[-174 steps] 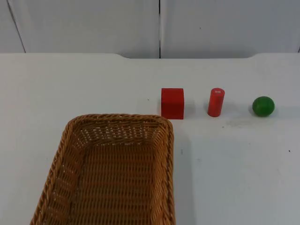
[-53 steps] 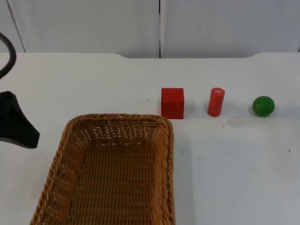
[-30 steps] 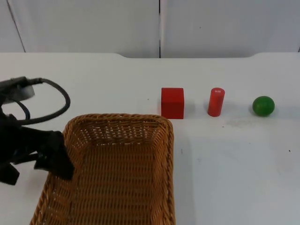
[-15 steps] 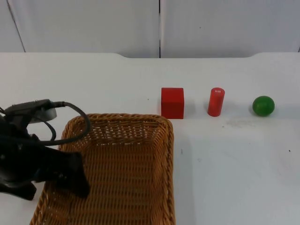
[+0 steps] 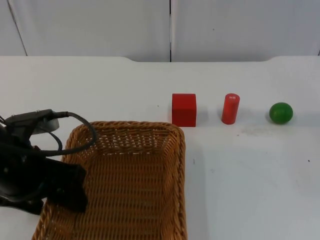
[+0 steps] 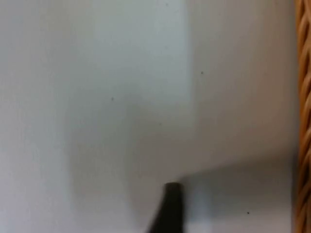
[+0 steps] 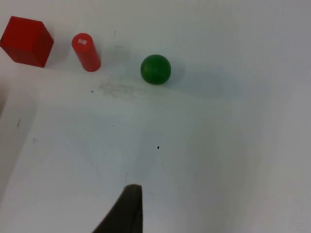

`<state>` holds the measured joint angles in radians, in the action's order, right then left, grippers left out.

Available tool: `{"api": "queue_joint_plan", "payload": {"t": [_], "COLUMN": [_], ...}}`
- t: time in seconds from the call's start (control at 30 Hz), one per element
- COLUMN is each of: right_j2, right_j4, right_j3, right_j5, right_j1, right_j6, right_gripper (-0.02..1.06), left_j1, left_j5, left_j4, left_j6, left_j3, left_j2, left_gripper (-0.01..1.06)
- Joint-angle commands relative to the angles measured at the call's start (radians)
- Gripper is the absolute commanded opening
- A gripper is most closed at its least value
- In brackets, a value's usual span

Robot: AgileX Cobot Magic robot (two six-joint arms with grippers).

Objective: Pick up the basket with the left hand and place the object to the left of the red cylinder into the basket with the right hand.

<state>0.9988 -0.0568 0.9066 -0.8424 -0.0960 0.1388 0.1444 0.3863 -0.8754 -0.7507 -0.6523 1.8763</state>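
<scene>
- A white bench (image 5: 250, 170) runs back to a grey partition wall (image 5: 100, 27) across the upper frame.
- The wicker basket (image 5: 170, 150) sits on the bench at lower left of the top view; its rim (image 6: 303, 116) also appears in the left wrist view.
- The left end effector (image 5: 67, 187) is at the basket's left rim; its fingers are apart and closing.
- The red cube (image 5: 184, 109) stands just beyond the basket's far right corner, left of the red cylinder (image 5: 230, 108).
- The green ball (image 5: 281, 113) lies right of the cylinder, apart from it.
- The right end effector (image 7: 127, 209) hangs over bare bench, well apart from the cube (image 7: 26, 41), cylinder (image 7: 86, 51) and ball (image 7: 155, 69); its finger state cannot be told.
- Half a second earlier, the left end effector sat slightly further into the basket; the cube, cylinder and ball have not moved.
</scene>
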Motion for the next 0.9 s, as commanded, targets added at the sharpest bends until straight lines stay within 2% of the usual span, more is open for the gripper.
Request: {"api": "queue_joint_plan", "payload": {"t": [0.0,0.03,0.13,0.2,0.23,0.3,0.37,0.87], "right_j2": [-0.001,-0.001,-0.001,-0.001,-0.001,-0.001,-0.001,-0.001], "right_j4": [0.014,0.014,0.032,0.032,0.032,0.032,0.025,0.041], "right_j3": [0.006,0.006,0.006,0.006,0.006,0.006,0.006,0.006], "right_j5": [0.001,0.001,0.001,0.001,0.001,0.001,0.001,-0.001], "right_j1": [0.006,0.006,0.006,0.006,0.006,0.006,0.006,0.006], "right_j6": [0.012,0.012,0.012,0.012,0.012,0.012,0.008,0.008], "right_gripper": [1.05,1.05,1.05,1.05,1.05,1.05,1.05,1.05], "left_j1": [0.005,0.005,0.005,0.005,0.005,0.005,0.005,0.005], "left_j5": [0.003,0.003,0.027,0.045,0.045,0.051,0.054,0.138], "left_j4": [-0.036,-0.036,-0.038,-0.038,-0.038,-0.038,-0.038,-0.056], "left_j6": [-0.004,-0.004,0.001,0.001,0.001,0.001,0.036,0.042], "left_j3": [0.000,0.000,0.000,0.000,0.000,0.000,0.000,0.000], "left_j2": [0.008,0.008,0.008,0.008,0.008,0.008,0.008,0.008], "left_gripper": [0.56,0.56,0.35,0.16,0.16,-0.01,0.00,0.00]}}
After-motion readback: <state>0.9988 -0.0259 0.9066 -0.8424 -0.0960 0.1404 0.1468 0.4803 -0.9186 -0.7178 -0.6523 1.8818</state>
